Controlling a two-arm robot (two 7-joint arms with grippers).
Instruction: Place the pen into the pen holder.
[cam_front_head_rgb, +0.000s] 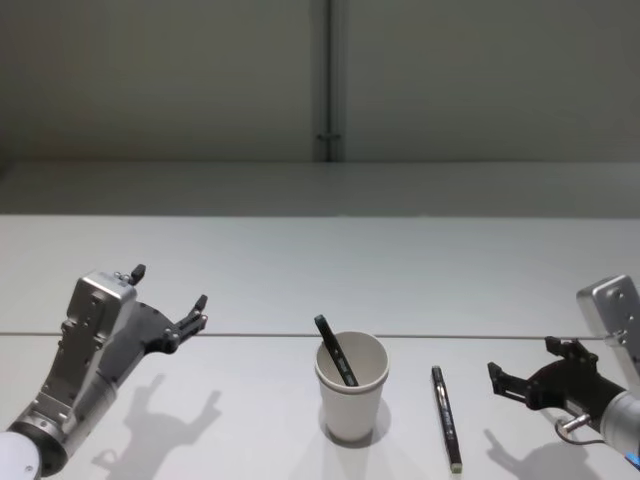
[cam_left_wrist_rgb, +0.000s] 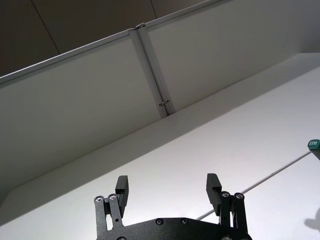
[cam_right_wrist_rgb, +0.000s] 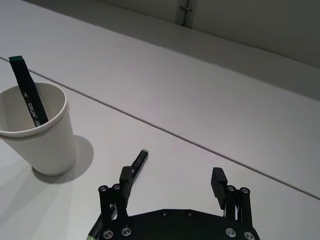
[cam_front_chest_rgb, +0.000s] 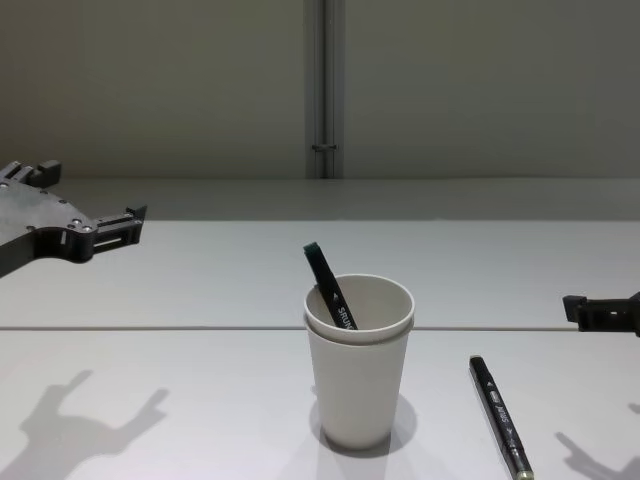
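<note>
The off-white paper-cup pen holder (cam_front_head_rgb: 351, 392) (cam_right_wrist_rgb: 41, 134) (cam_front_chest_rgb: 358, 362) stands upright at the table's front centre. One dark pen (cam_front_head_rgb: 337, 352) (cam_right_wrist_rgb: 29, 94) (cam_front_chest_rgb: 331, 291) leans inside it, its top sticking out above the rim. Another dark pen (cam_front_head_rgb: 446, 416) (cam_right_wrist_rgb: 139, 160) (cam_front_chest_rgb: 499, 415) lies flat on the table just right of the cup. Beyond that pen, my right gripper (cam_front_head_rgb: 522, 362) (cam_right_wrist_rgb: 171, 176) (cam_front_chest_rgb: 592, 311) hovers open and empty above the table. At the left, my left gripper (cam_front_head_rgb: 170, 290) (cam_left_wrist_rgb: 167, 182) (cam_front_chest_rgb: 95, 192) is raised, open and empty.
The white table (cam_front_head_rgb: 320, 270) has a seam line (cam_front_head_rgb: 250, 335) running across behind the cup. A grey wall with a vertical rail (cam_front_head_rgb: 329, 80) closes off the back.
</note>
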